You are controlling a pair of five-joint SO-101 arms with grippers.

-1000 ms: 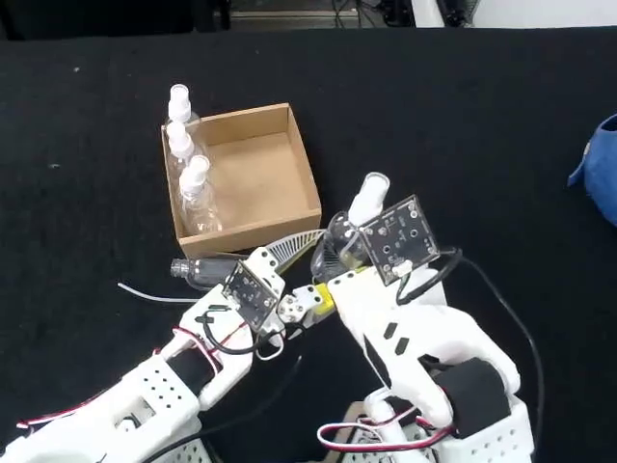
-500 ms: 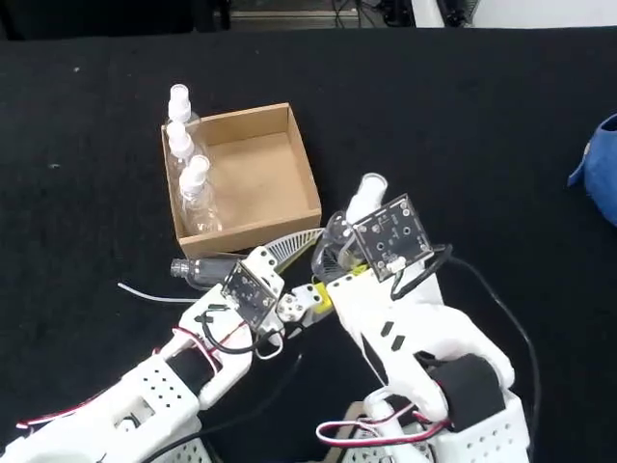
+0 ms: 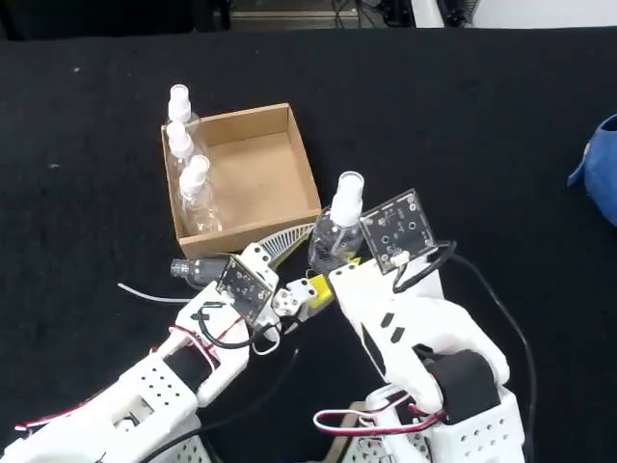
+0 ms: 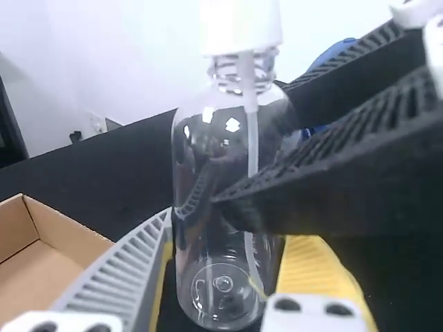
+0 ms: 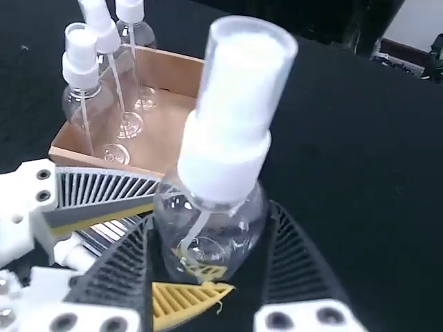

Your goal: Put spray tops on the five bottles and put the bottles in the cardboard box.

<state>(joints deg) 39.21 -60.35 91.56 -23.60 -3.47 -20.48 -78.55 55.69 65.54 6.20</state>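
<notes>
A clear bottle [image 3: 337,231] [image 4: 221,207] [image 5: 208,214] with a white spray top [image 3: 347,188] [image 5: 235,111] stands upright just in front of the cardboard box [image 3: 299,154]. My left gripper [image 3: 318,256] [image 4: 225,263] is shut on its lower body, with the grey ribbed finger [image 4: 118,277] on one side and the yellow one [image 4: 304,270] on the other. My right gripper [image 3: 339,253] [image 5: 211,232] is shut on the same bottle, its black ribbed fingers [image 5: 118,270] flanking the body. Three capped bottles [image 3: 193,183] [image 5: 97,83] stand along the box's left wall.
A further bottle [image 3: 193,270] lies on its side on the black table in front of the box, beside the left arm. A thin white tube [image 3: 145,291] lies next to it. A blue object [image 3: 603,174] sits at the right edge.
The held bottle has tipped from leaning right to upright, its spray top shifting left toward the box. The right wrist turned slightly; the right gripper edged left.
</notes>
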